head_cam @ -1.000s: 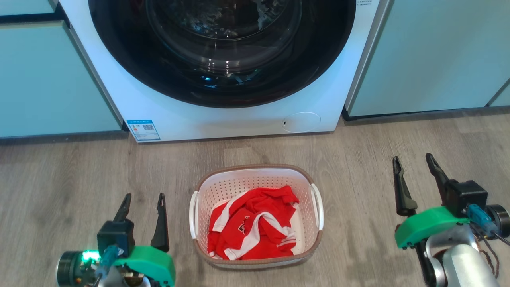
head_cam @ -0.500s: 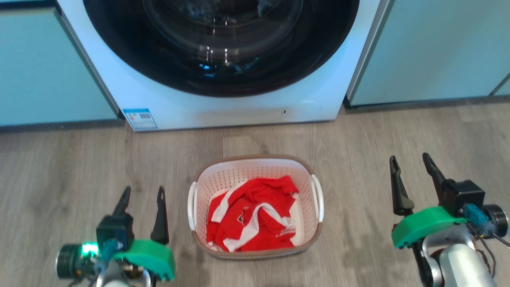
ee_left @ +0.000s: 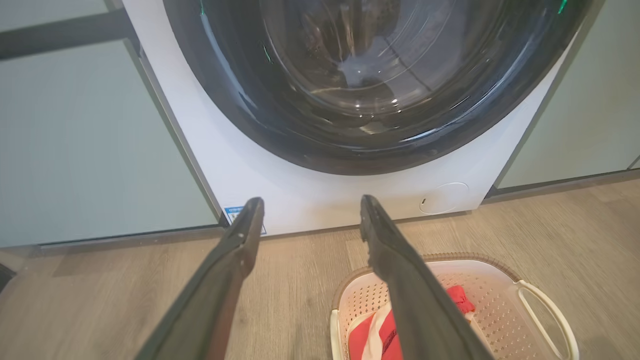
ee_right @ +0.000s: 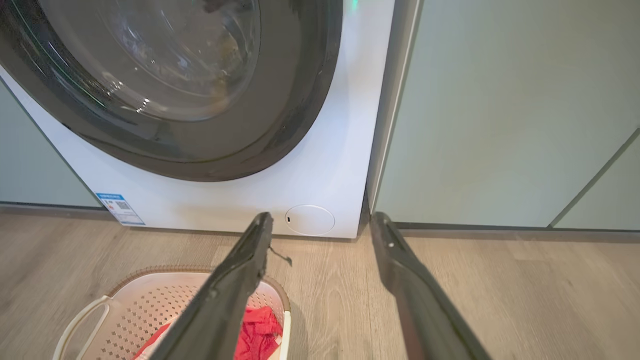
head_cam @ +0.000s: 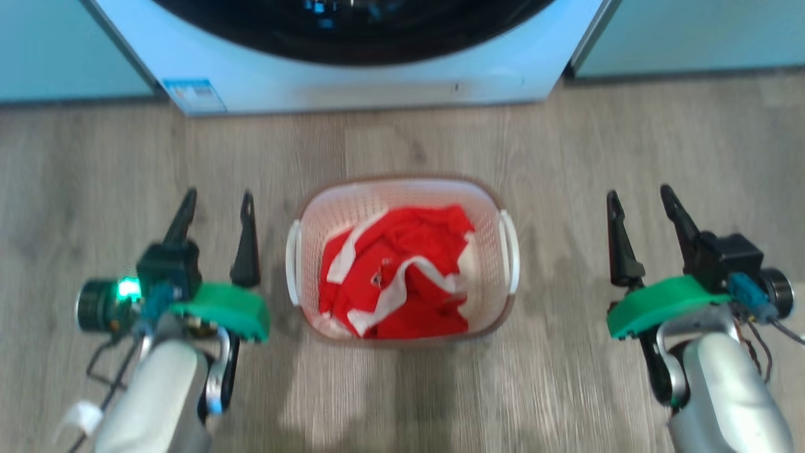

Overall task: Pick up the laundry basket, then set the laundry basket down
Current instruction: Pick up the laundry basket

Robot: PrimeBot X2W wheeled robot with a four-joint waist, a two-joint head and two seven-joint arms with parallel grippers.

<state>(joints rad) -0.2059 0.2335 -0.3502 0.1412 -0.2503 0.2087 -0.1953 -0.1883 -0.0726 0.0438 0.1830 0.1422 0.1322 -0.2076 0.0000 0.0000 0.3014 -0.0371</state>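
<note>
The white perforated laundry basket (head_cam: 487,207) with a brown rim stands on the wooden floor, red and white clothes inside it. My left gripper (head_cam: 217,201) hovers open just left of the basket's left handle (head_cam: 291,264). Well apart from the right handle (head_cam: 510,251), my right gripper (head_cam: 635,198) is open with nothing between its fingers. In the left wrist view the basket (ee_left: 495,300) lies at the lower right, past my open left gripper (ee_left: 311,210). In the right wrist view the basket (ee_right: 150,305) sits at the lower left, beside my open right gripper (ee_right: 320,222).
A white washing machine (head_cam: 377,78) with a dark round door (ee_left: 375,80) stands right behind the basket. Pale green cabinet fronts (ee_right: 500,110) flank it on both sides. Wooden floor (head_cam: 692,138) stretches left and right of the basket.
The head camera has tilted down, so the washer and basket sit higher in the picture. Both grippers stay open at either side of the basket, which remains on the floor.
</note>
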